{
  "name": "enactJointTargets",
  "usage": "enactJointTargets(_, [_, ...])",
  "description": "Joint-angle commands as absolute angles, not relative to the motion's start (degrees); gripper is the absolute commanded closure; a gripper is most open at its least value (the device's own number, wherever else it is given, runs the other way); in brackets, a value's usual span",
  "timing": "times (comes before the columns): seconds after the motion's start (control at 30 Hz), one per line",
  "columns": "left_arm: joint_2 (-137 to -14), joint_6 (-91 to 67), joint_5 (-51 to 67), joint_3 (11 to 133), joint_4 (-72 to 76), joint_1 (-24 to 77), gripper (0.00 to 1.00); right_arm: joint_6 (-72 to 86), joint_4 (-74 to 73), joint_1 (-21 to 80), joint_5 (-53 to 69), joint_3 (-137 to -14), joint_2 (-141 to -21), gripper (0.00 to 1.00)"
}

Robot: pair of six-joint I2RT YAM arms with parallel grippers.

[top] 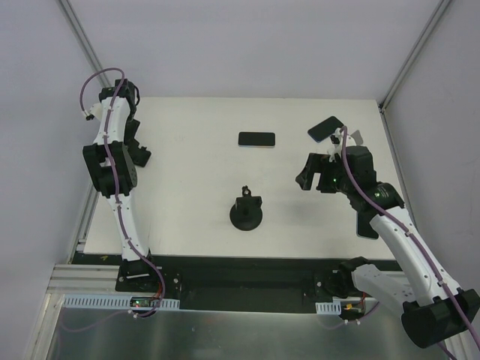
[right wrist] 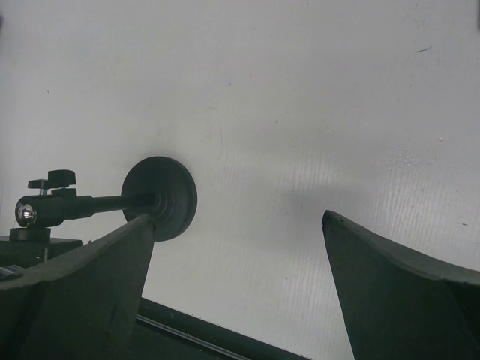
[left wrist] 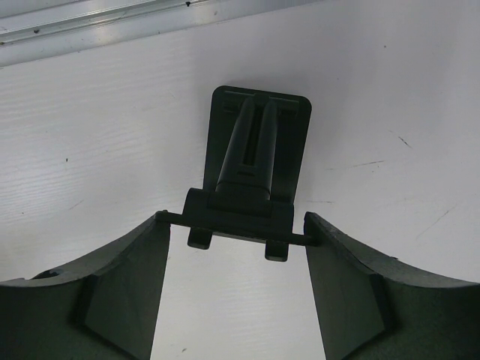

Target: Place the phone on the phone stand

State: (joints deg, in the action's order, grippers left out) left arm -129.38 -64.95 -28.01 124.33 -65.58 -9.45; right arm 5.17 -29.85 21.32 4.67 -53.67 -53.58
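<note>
The phone, a flat black slab, lies on the white table at the back centre. The phone stand, black with a round disc base and a short knobbed post, stands in the middle nearer the front. It also shows at the left of the right wrist view. My right gripper is open and empty, above the table to the right of the stand. My left gripper is at the far left, its fingers gripping a black hinged bracket.
A second dark slab lies flat on the table at the back right, behind my right gripper. Another dark slab lies partly under my right arm. The table's black front edge lies below the right fingers.
</note>
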Motion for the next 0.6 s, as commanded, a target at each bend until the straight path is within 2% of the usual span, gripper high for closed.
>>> enactJointTargets(0.0, [-130.5,-64.1,-31.3,127.3,-67.3,-9.5,1.00,5.4,-29.8,22.1,2.8,-56.6,-55.1,0.04])
enactJointTargets(0.23, [-130.7,-65.7,-30.4,126.6,-67.2,-9.5,1.00,6.6,-28.5,23.1,1.4,-55.1,-54.5,0.04])
enactJointTargets(0.3, [-130.5,-66.2,-29.8,126.5,-66.9,-9.5,0.91,6.6,-29.1,23.5,1.1,-56.4,-55.5,0.04])
enactJointTargets(0.37, [-130.0,-66.2,-28.3,125.9,-65.7,-9.6,0.89,7.0,-29.8,23.8,0.5,-57.1,-56.4,0.04])
enactJointTargets(0.47, [-130.2,-67.0,-26.6,126.4,-64.8,-9.6,0.99,7.2,-31.0,24.9,0.4,-58.3,-56.2,0.04])
enactJointTargets(0.57, [-131.1,-67.4,-26.2,127.4,-64.7,-9.5,1.00,7.5,-32.2,25.5,-2.5,-58.0,-54.7,0.04])
